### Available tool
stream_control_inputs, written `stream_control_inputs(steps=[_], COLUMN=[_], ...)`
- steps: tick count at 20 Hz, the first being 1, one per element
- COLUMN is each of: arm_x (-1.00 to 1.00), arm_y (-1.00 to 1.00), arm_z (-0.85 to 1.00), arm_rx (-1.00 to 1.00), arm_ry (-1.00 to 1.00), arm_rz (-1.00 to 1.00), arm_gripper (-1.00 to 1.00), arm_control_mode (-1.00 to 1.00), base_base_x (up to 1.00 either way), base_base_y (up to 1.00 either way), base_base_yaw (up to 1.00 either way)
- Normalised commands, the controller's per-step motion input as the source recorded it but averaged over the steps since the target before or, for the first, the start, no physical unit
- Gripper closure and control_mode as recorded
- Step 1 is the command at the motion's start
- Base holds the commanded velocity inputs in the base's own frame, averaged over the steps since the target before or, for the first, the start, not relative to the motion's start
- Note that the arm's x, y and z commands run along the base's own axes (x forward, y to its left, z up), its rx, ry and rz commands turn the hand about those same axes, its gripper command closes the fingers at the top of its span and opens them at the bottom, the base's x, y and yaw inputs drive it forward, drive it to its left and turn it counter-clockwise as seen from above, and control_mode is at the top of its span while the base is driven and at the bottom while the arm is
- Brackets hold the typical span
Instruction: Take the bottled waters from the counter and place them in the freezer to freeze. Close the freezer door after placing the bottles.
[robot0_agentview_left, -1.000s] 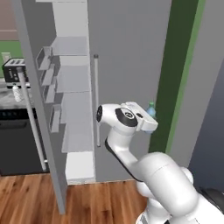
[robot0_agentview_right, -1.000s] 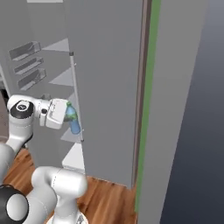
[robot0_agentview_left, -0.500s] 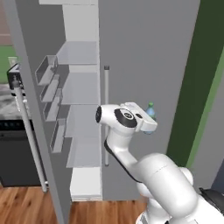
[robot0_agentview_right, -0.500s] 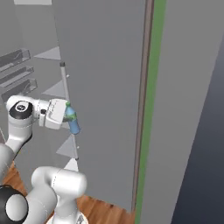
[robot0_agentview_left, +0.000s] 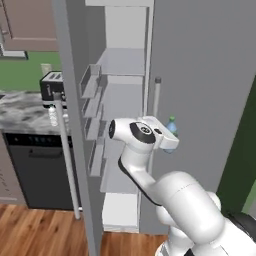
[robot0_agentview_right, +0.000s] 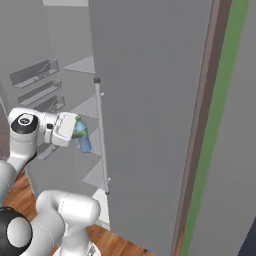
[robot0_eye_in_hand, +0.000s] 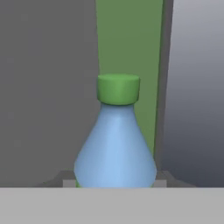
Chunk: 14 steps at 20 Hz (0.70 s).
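A blue-tinted bottled water (robot0_eye_in_hand: 115, 146) with a green cap is clamped upright in my gripper (robot0_eye_in_hand: 114, 183), whose jaws press on its middle. The same bottle (robot0_agentview_left: 171, 130) pokes up behind my hand (robot0_agentview_left: 162, 140), in front of the grey right fridge door. From the other side, bottle (robot0_agentview_right: 83, 139) and gripper (robot0_agentview_right: 76, 134) hang beside that door's bar handle (robot0_agentview_right: 102, 135). The freezer (robot0_agentview_left: 125, 95) stands open to the left of the bottle, white inside with several shelves. Its freezer door (robot0_agentview_left: 72, 115) is swung wide open. A small whitish shape (robot0_agentview_left: 53, 116), perhaps the other bottle, sits on the counter (robot0_agentview_left: 22, 112).
A black toaster (robot0_agentview_left: 51, 88) stands on the counter above a black dishwasher (robot0_agentview_left: 35, 170). The open door's long handle (robot0_agentview_left: 68, 165) hangs in front of the dishwasher. A green wall strip (robot0_agentview_right: 220, 115) runs to the right of the fridge. Wood floor lies below.
Both base views have shifted: the camera moved, bringing the open freezer toward the middle of the left view. The arm keeps the same pose with the bottle still gripped.
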Motion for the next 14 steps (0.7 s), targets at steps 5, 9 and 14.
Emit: stream_control_inputs(steps=[5, 9, 14], arm_x=[0.00, 0.00, 0.00], arm_y=[0.00, 0.00, 0.00], arm_z=[0.00, 0.00, 0.00], arm_rx=[0.00, 0.00, 0.00], arm_ry=[0.00, 0.00, 0.00], arm_rz=[0.00, 0.00, 0.00], arm_gripper=[1.00, 1.00, 1.00], arm_control_mode=[1.00, 1.00, 1.00], base_base_x=[-0.18, 0.15, 0.47], base_base_y=[0.21, 0.11, 0.08], base_base_yaw=[0.10, 0.15, 0.17])
